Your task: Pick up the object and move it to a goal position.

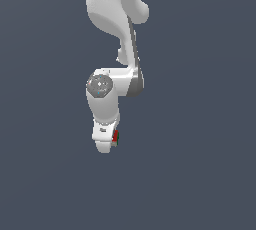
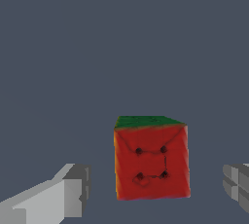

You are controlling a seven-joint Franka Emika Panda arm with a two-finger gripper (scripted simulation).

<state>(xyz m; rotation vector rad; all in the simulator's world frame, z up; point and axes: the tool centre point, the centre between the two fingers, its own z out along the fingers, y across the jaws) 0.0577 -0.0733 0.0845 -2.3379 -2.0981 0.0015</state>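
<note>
I read the gripper (image 2: 155, 196) as open: in the wrist view both grey fingers (image 2: 73, 191) stand clear of the cube (image 2: 151, 157), with a visible gap on each side. The cube sits between them, red dotted face toward the camera and a green face on the adjoining side, nearer one finger than the other.

In the exterior view the cube (image 1: 115, 137) shows only as a red and green sliver at the lower end of the white gripper (image 1: 106, 141), on the exterior view's right; the arm (image 1: 112, 19) hides the rest. I cannot tell from either view whether the cube rests on the dark surface (image 1: 200, 174).

Risks as I judge them:
- Off-centre closure. One finger would meet the cube first and push or rotate it before the other arrives.
- Skewed faces. The cube looks slightly turned relative to the fingers, so the pads could land on edges and the cube could squirt out.
- Shallow grip. If the fingertips engage only an edge, the cube may slip during transfer.

No goal marker is visible.
</note>
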